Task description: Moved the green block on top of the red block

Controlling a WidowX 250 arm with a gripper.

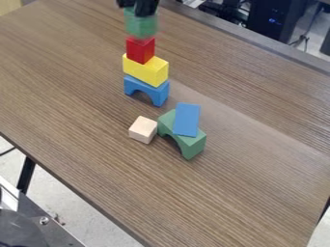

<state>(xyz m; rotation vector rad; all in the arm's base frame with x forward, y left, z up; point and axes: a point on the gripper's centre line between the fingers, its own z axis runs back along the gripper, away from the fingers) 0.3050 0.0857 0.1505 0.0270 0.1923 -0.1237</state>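
At the top edge, the black gripper (138,6) is shut on the upper part of the green block (140,24). The green block is blurred and hangs directly over the red block (140,49); whether their faces touch I cannot tell. Beneath the red block lies a yellow block (146,70), which rests on a blue arch block (147,90) standing on the table.
In front of the stack, a green arch block (188,144) stands on the wooden table (77,120) with a flat blue block (187,119) on top. A pale wooden cube (143,130) sits just left of it. The table's back edge runs along the upper right.
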